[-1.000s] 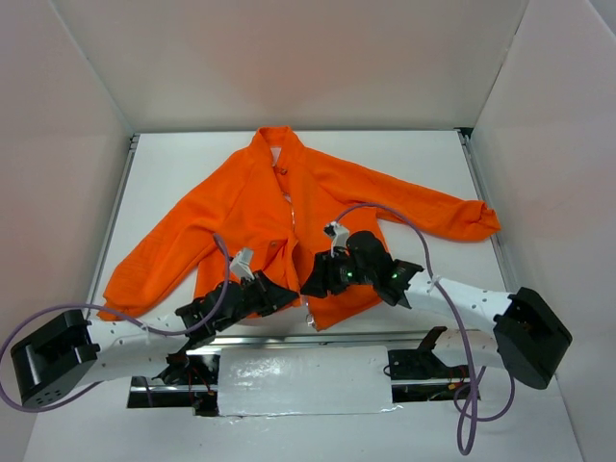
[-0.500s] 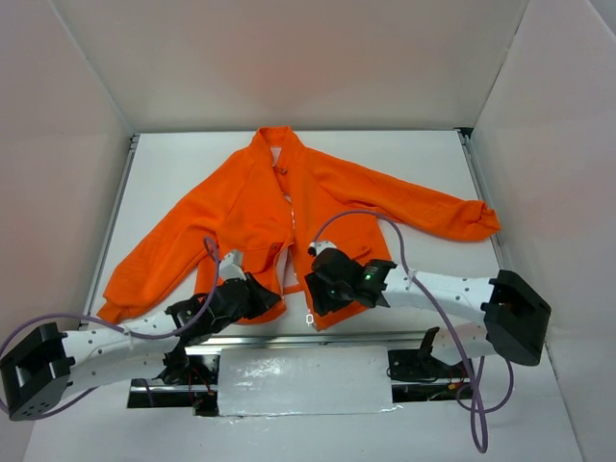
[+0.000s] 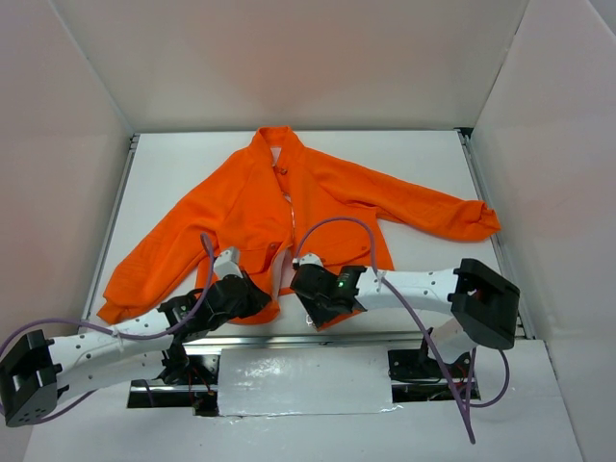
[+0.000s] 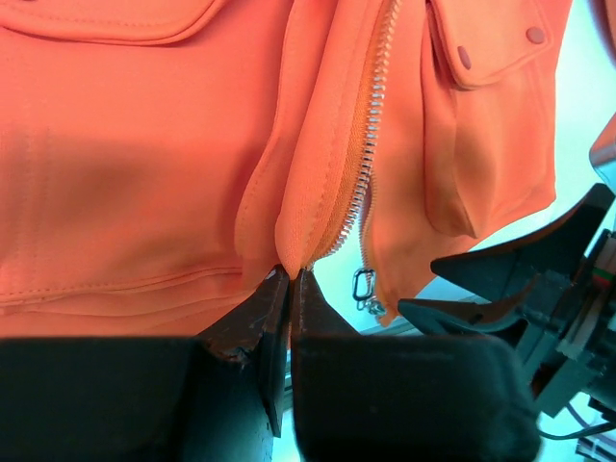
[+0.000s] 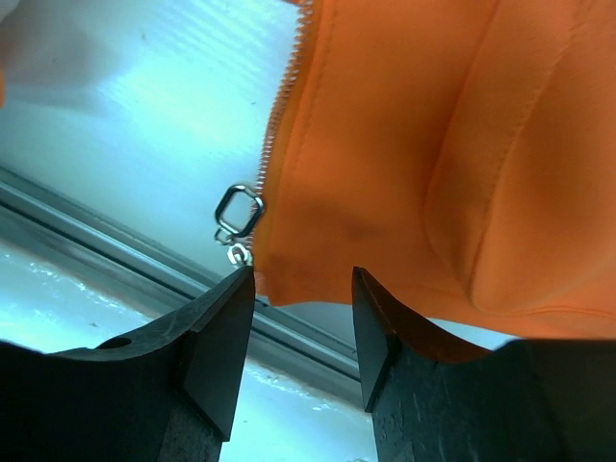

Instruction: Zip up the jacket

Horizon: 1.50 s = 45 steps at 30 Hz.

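The orange jacket [image 3: 241, 202] lies spread on the white table, collar at the far side, its front open at the bottom. My left gripper [image 4: 290, 274] is shut on the hem corner of one front panel, right at the foot of its zipper teeth [image 4: 371, 125]. The other panel's corner carries the metal zipper pull [image 5: 238, 212]. My right gripper [image 5: 303, 279] is open, its jaws straddling that corner of the jacket [image 5: 433, 144], the pull just above one fingertip. In the top view the left gripper [image 3: 258, 300] and right gripper [image 3: 313, 306] sit close together at the near hem.
A metal rail [image 3: 289, 339] runs along the table's near edge just below the hem. A white plate [image 3: 303, 380] lies between the arm bases. White walls close in the table [image 3: 423, 164] on three sides. The right sleeve reaches toward the right wall [image 3: 476, 219].
The right gripper has swung left and nearer, down to the hem corner by the zipper pull, its jaws narrowing a little. The left arm has shifted left, still clamped on the hem.
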Available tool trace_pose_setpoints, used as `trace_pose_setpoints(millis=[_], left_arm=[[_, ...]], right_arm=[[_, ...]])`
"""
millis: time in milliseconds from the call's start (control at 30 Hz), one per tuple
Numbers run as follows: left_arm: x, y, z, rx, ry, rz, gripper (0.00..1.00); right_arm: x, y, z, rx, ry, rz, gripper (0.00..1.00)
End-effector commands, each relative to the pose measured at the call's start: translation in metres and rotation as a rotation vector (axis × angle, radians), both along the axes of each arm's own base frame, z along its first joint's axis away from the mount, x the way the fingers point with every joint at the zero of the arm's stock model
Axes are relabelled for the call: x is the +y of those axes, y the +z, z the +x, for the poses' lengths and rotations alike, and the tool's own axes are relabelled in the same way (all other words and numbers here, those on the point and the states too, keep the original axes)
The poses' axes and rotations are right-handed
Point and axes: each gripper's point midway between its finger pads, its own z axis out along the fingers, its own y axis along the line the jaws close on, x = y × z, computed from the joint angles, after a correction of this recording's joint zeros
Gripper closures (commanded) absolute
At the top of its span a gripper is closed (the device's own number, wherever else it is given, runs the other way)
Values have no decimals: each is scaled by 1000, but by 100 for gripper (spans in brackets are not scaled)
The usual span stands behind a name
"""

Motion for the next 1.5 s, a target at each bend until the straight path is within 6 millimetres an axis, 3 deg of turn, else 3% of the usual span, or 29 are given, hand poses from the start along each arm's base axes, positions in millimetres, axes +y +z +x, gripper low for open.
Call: trace_pose_setpoints(millis=[0, 400, 533, 700, 733, 767, 933, 1133, 1200, 1300, 1467], left_arm=[[1, 6, 3, -24, -16, 23, 100], [-6, 0, -1, -9, -58, 13, 100], [-8, 1, -1, -9, -72, 21, 100], [-7, 2, -1, -11, -72, 24, 100], [-7, 2, -2, -12, -73, 23, 100], [-7, 3, -2, -13, -72, 19, 100], [-8, 3, -1, -20, -82, 23, 100], [-10, 15, 7, -56, -61, 18, 100], [-10, 23, 11, -80, -46, 3, 100], [-4, 30, 15, -96, -10, 14, 100], [9, 34, 18, -107, 42, 37, 100]], right_arm=[[12, 8, 5, -27, -31, 28, 48], [6, -21, -11, 38, -4, -58, 48], [11, -30, -16, 67, 10, -73, 59], [14, -45, -23, 116, 24, -87, 87], [15, -47, -24, 120, 22, -83, 98], [16, -47, -23, 117, 16, -85, 100], [32, -27, -9, 51, -56, 9, 100], [62, 31, 31, -104, -412, 330, 100], [56, 41, 41, -150, -521, 378, 100], [57, 41, 50, -164, -647, 399, 100], [60, 10, 45, -136, -705, 275, 100]])
